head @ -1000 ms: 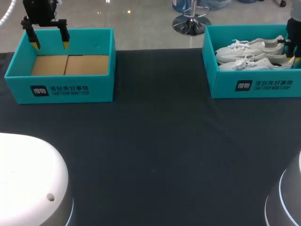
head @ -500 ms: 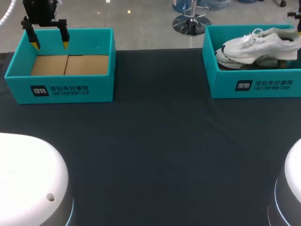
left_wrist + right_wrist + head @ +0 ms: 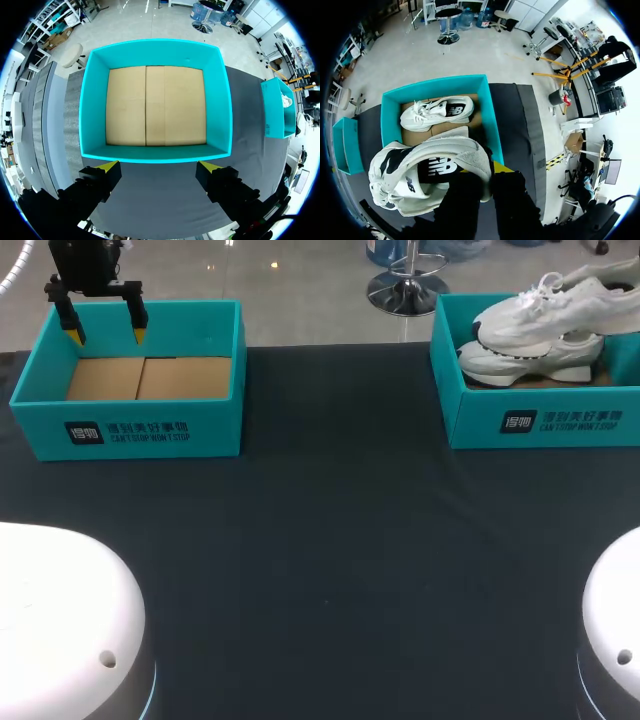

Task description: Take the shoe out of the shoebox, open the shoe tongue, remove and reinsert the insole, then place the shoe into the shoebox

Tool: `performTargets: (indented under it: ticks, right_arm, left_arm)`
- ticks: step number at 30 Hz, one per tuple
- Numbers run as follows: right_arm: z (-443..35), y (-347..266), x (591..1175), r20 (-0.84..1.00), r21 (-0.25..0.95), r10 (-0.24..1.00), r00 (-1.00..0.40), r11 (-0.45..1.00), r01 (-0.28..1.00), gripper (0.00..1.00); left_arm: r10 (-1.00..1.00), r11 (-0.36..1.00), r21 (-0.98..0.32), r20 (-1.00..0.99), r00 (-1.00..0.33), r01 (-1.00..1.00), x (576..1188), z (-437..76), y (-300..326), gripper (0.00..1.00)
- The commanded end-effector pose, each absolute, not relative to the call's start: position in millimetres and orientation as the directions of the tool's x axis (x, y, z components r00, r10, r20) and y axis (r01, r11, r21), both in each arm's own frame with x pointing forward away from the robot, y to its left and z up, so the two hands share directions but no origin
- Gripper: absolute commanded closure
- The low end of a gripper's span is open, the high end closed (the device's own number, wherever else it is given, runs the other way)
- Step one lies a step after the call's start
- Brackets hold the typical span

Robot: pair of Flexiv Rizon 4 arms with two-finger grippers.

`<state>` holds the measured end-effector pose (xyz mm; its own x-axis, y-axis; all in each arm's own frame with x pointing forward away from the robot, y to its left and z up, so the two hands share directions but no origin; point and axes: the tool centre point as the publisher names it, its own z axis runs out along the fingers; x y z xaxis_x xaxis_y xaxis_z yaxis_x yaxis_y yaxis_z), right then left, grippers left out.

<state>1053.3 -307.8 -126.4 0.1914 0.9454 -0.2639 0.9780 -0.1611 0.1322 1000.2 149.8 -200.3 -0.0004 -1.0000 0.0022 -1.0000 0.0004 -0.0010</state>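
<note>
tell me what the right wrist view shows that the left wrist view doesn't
Only the right wrist view: the right gripper shut on a white sneaker, held up over the right shoebox, where the second sneaker lies.
Only the left wrist view: the open left gripper over the left shoebox, with nothing on its cardboard floor.
Both: the black tablecloth and, small off to one side, the other arm's teal shoebox.
</note>
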Motion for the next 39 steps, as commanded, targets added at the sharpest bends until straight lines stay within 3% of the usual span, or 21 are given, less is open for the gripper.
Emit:
performTargets:
  ticks: [1,15,24,39]
  right_arm:
    - [-120,-307,1057,-0.265,0.123,0.945,0.193,-0.165,0.979,1.0]
    - [-120,-307,1057,-0.265,0.123,0.945,0.193,-0.165,0.979,1.0]
    - [-111,-246,970,-0.269,0.223,0.928,0.259,-0.202,0.954,1.0]
    - [-131,-136,834,-0.198,0.207,0.94,0.277,-0.236,0.949,1.0]
  left_arm:
    - [-1.0,0.0,0.0,0.001,0.0,-1.0,1000,-200,150,0.0]
    - [-1.0,0.0,0.0,0.001,0.0,-1.0,1000,-200,150,0.0]
    - [-1.0,0.0,0.0,0.001,0.0,-1.0,1000,-200,150,0.0]
    - [-1.0,0.0,0.0,0.001,0.0,-1.0,1000,-200,150,0.0]
